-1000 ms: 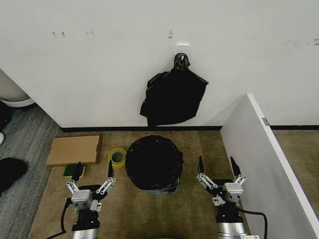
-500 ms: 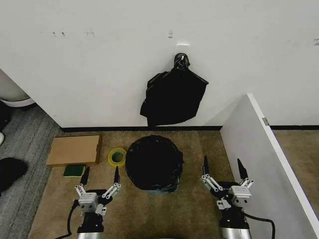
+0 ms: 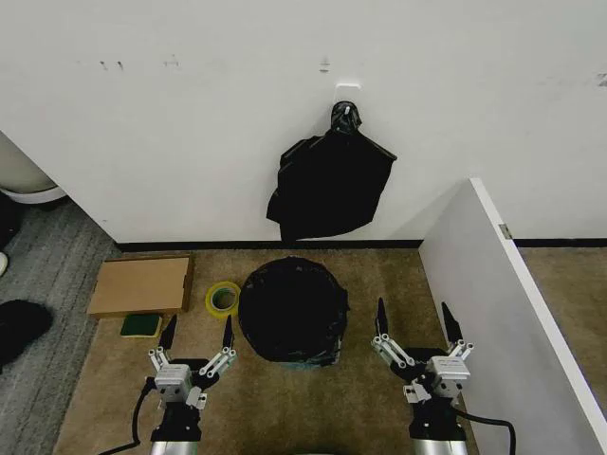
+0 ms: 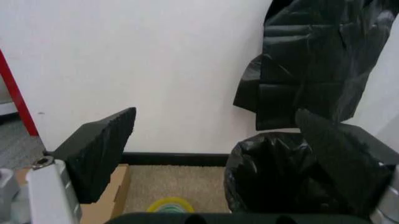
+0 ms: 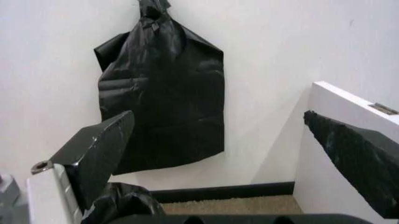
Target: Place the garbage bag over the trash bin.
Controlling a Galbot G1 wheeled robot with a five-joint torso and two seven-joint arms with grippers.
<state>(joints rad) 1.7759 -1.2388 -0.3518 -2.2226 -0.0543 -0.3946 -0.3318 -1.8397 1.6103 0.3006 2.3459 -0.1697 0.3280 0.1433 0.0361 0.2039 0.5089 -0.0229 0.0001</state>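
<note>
Garbage bag (image 3: 292, 308) already covered trash bin (image 3: 305, 361), sitting between left end effector (image 3: 197, 335) and right end effector (image 3: 412, 319), both released; task looked finished.

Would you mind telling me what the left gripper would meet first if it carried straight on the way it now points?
The left gripper, open, points toward the wall. Straight ahead lies the yellow tape roll on the carpet, so probably that first. The garbage bag over the bin sits just to the side; depth is unclear.

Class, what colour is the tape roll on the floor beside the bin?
Yellow; the tape roll shows best in the head view.
</note>
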